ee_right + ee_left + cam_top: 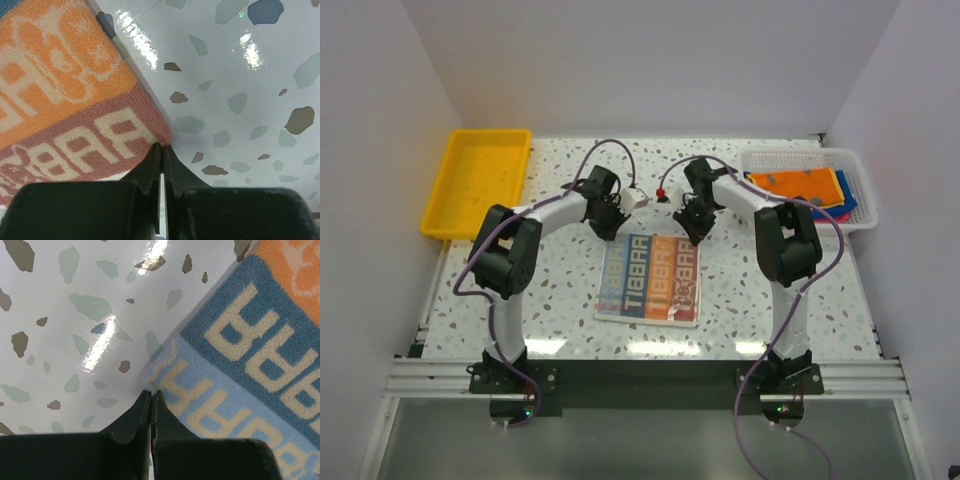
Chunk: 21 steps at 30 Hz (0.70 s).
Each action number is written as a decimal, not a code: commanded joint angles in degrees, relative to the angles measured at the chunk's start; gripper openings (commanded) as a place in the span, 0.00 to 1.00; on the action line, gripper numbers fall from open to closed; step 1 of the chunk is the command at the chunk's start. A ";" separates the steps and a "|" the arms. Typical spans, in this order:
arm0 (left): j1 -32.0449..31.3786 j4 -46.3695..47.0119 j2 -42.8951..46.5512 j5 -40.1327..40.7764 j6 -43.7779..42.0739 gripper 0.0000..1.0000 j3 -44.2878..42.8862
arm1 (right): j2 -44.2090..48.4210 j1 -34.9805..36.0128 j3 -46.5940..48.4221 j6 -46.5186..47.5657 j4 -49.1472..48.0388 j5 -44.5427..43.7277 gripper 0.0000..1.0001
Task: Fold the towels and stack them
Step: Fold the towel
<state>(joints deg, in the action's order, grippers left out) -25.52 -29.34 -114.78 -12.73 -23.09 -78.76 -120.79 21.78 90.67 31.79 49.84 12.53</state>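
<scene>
So, the printed towel (pixel 650 285) is laid out flat in the middle of the counter (pixel 560 290), folded in half, its blue, orange and reddish bands and white lettering all facing up. Both arms are bent in over its far edge.

The left tool (pixel 610 230) is parked on the far left corner. In the left wrist view the left tool (pixel 151 392) is seen with its two fingers squeezed together, no gap to speak of, and the frayed tip of the light blue corner of the printed towel (pixel 250 355) is nipped right at the fingertips. How much cloth is actually caught between them can't be made out.

Same deal on the other side: the right tool (pixel 698 235) is set on the far right corner. In the right wrist view the right tool (pixel 162 146) is pressed closed, and the reddish corner of the printed towel (pixel 65 115) is met right at the fingertips and looks pinched there. The rest of the cloth lies flat on the counter, nothing lifted.

The other towels are piled in the white mesh basket (pixel 800 155) at the far right: the orange towel (pixel 800 185) on top, the blue towel (pixel 850 192) and the pink towel (pixel 842 214) peeking out underneath. The yellow tray (pixel 490 133) is sat at the far left edge.
</scene>
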 commanded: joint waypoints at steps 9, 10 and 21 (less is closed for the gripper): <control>0.64 0.86 4.29 9.04 0.50 0.00 -0.60 | 5.91 -0.16 3.02 -4.54 -6.42 -8.75 0.00; 0.64 2.08 5.09 9.48 0.68 0.00 -0.34 | 6.62 -0.07 2.84 -5.15 -7.21 -9.36 0.00; 0.21 11.76 16.86 12.29 10.08 0.00 10.81 | 13.64 2.03 -1.46 -9.81 -8.53 -10.34 0.00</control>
<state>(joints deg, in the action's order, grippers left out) -25.63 -20.82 -102.08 -3.79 -17.63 -71.57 -110.80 23.00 91.09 24.18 41.52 5.45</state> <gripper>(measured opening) 0.029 0.015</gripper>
